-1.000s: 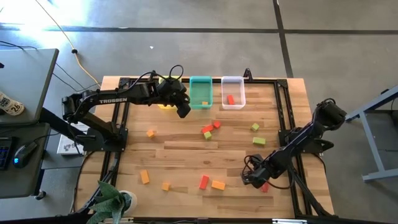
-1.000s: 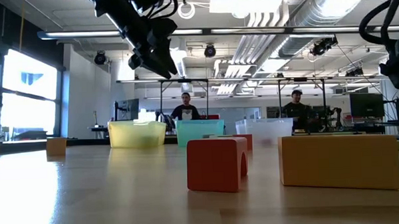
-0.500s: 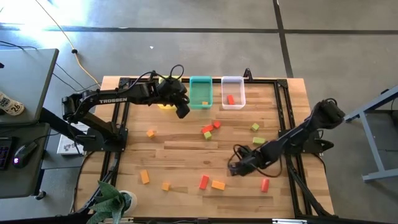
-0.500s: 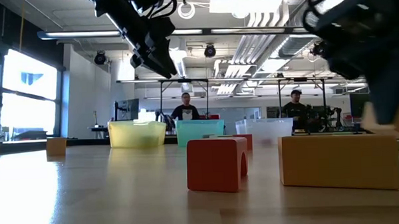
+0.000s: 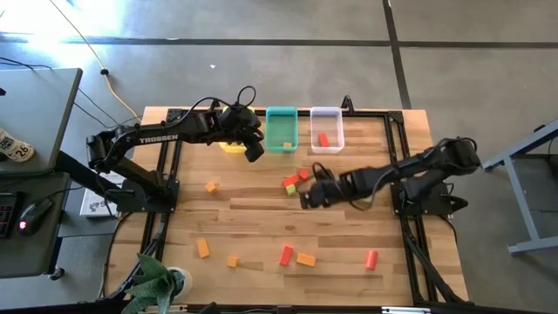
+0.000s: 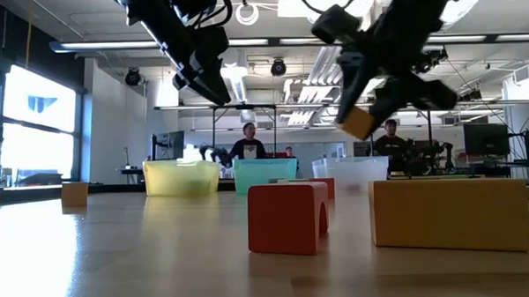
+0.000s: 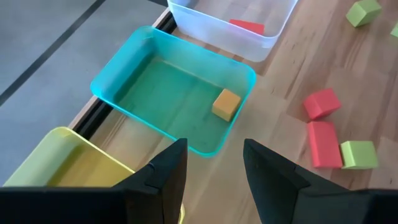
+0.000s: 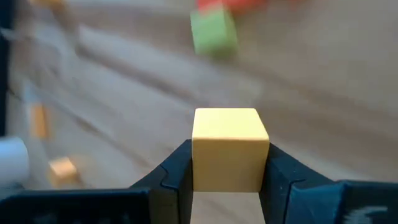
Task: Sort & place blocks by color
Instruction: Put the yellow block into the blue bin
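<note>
An orange block (image 8: 230,148) is clamped between the right gripper (image 8: 227,168) fingers, raised above the worktop (image 5: 261,218). The left gripper (image 7: 211,168), fingers apart and empty, is held by the teal bin (image 7: 124,81).

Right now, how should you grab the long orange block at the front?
Probably from above, at its middle, pinching the two long sides. The orange block lies flat and narrow, and a red block crowds one end.

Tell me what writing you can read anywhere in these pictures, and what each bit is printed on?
"TROSSEN": white letters along the dark left arm, seen from above.
A white tag on the desk at the picture's left edge carries a dark "26".
No writing shows on the blocks, the bins or the wooden table.
</note>
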You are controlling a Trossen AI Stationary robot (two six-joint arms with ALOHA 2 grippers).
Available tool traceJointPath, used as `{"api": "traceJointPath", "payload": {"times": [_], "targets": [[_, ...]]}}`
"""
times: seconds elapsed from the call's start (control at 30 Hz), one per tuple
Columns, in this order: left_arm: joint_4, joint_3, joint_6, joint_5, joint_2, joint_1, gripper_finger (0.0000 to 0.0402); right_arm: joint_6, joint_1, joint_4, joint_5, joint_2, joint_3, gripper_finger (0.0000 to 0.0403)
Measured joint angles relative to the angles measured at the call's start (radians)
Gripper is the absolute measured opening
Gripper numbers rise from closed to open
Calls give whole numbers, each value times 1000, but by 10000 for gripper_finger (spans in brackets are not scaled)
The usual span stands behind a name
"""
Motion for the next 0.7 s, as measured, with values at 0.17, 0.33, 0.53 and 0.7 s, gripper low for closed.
{"api": "traceJointPath", "payload": {"times": [0.17,0.33,0.53,0.7], "targets": [[0,0,5,0,0,0,145,-157,-124,58,0,0,35,105],[0,0,5,0,0,0,145,-329,-244,144,0,-1,55,105],[0,0,4,-1,0,0,145,-533,-383,274,-10,-1,59,105],[-1,0,-42,-2,0,0,145,-697,-481,404,-10,-1,59,105]]}}
